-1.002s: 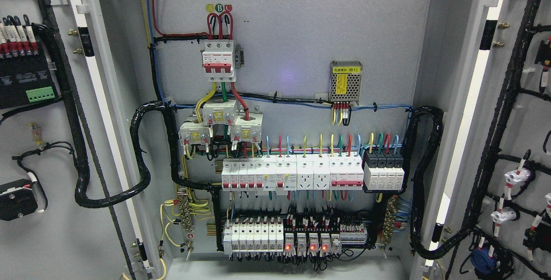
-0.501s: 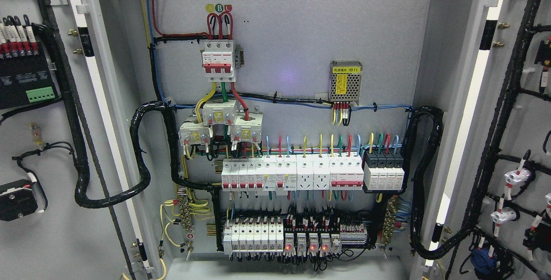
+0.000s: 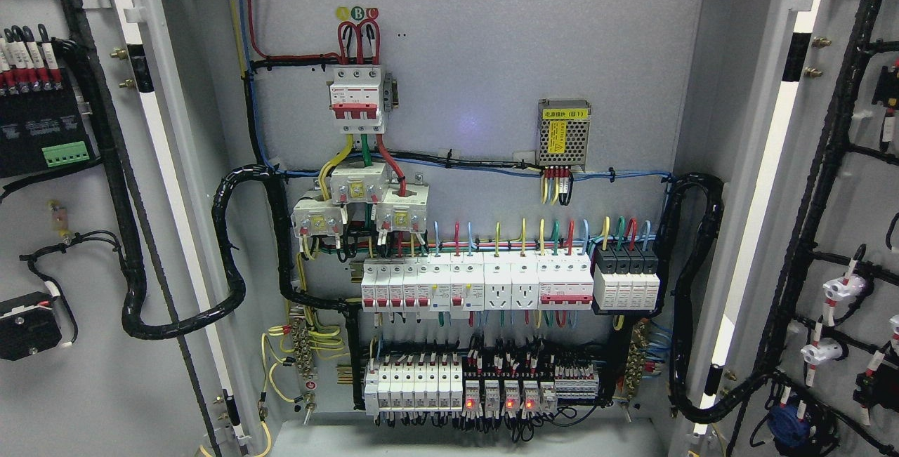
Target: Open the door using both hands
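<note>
Doors stand swung wide on both sides of the grey electrical cabinet point(image 3: 477, 36), the left door point(image 3: 84, 373) showing its wired inner face at the picture's left edge and the right door point(image 3: 850, 197) likewise at the right edge. Neither of the robot's hands nor any arm is in view, so nothing can be said of how their fingers stand. Taking the red-and-white main breaker point(image 3: 357, 97) high on the back panel as landmark: just above it sit three round coloured tags point(image 3: 358, 13), the middle green one reading "B"; the other two are too cut off by the red wires to read. To its right and slightly lower hangs a perforated metal power supply point(image 3: 563, 133) with a yellow label bearing Chinese characters and "(B1)". Directly below the breaker are three white current transformers point(image 3: 359, 204), and under those a row of small breakers and sockets point(image 3: 509, 285). Lowest, a rail of relays point(image 3: 502, 394) shows three red lights. Black wrapped cable looms point(image 3: 228, 253) curve from the cabinet out to each door.
</note>
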You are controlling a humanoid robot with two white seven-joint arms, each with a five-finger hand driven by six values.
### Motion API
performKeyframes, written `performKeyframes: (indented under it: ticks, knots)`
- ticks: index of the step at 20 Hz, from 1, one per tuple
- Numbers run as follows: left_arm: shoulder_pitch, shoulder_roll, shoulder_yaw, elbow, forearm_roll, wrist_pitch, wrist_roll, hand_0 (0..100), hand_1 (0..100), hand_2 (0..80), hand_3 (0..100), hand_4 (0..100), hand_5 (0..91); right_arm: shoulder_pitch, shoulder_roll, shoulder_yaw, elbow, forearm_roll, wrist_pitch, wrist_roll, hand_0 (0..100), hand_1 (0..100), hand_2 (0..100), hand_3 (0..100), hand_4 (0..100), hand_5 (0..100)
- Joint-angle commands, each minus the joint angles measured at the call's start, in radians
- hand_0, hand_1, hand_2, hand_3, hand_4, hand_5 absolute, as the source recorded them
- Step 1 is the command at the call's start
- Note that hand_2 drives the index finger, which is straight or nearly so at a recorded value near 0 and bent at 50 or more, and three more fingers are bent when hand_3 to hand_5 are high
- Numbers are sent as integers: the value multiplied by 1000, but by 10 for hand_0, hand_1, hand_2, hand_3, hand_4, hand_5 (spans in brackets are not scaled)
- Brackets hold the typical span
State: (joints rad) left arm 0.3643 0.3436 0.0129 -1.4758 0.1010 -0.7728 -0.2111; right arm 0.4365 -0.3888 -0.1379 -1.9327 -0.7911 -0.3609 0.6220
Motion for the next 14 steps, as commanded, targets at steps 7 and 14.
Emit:
performKeyframes:
  ticks: [7,14]
  knots:
    - [-74,-242,-128,637,-144,-309,-5,120,556,0,0,0,0,8,183,331,645,154,-1,-2,101,129,0,0,0,0]
    - [-260,-288,-44,1210,-132,-281,-5,120,556,0,0,0,0,1,260,331,874,161,0,-2,101,129,0,0,0,0]
